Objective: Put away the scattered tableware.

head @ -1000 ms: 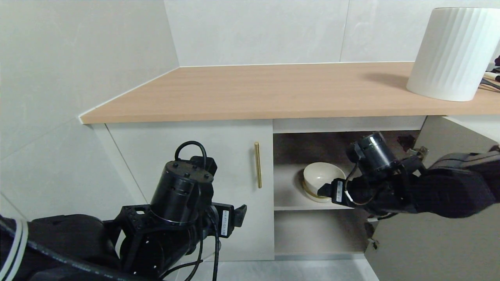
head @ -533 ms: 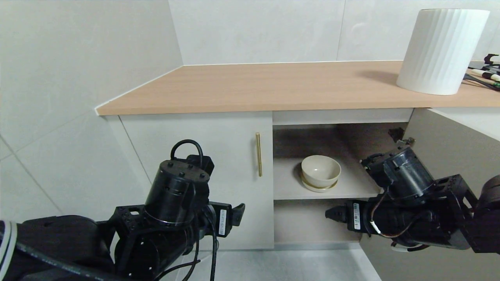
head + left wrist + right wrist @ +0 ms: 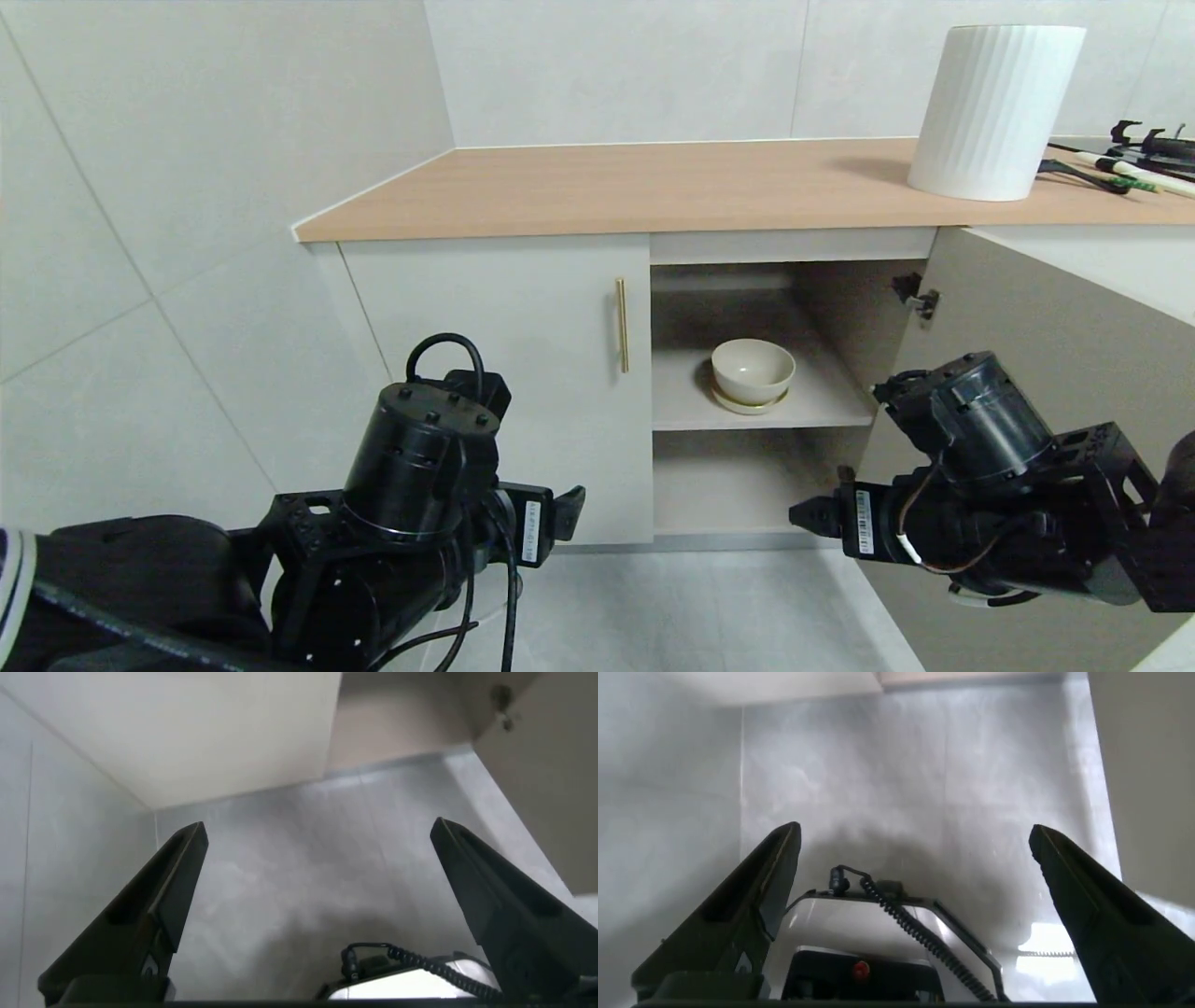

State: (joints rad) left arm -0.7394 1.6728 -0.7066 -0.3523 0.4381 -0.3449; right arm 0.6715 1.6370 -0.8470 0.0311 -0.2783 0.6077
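Note:
A cream bowl (image 3: 752,370) sits on a gold-rimmed plate (image 3: 747,405) on the middle shelf (image 3: 822,403) of the open cupboard. My right gripper (image 3: 805,512) hangs low outside the cupboard, in front of the bottom compartment. In the right wrist view this gripper (image 3: 913,833) is open over grey floor, with nothing between its fingers. My left gripper (image 3: 571,507) is held low in front of the shut left door. It too is open and holds nothing in the left wrist view (image 3: 318,831).
The right cupboard door (image 3: 1027,355) stands swung open beside my right arm. The left door bears a gold handle (image 3: 621,324). On the wooden countertop (image 3: 607,187) stand a white ribbed container (image 3: 994,112) and some utensils (image 3: 1134,161) at the far right. A tiled wall closes the left side.
My right gripper has come out of the cupboard, away from the bowl. The bowl stays on the shelf. The head camera has pulled back. The left arm has moved back with it, keeping its pose.

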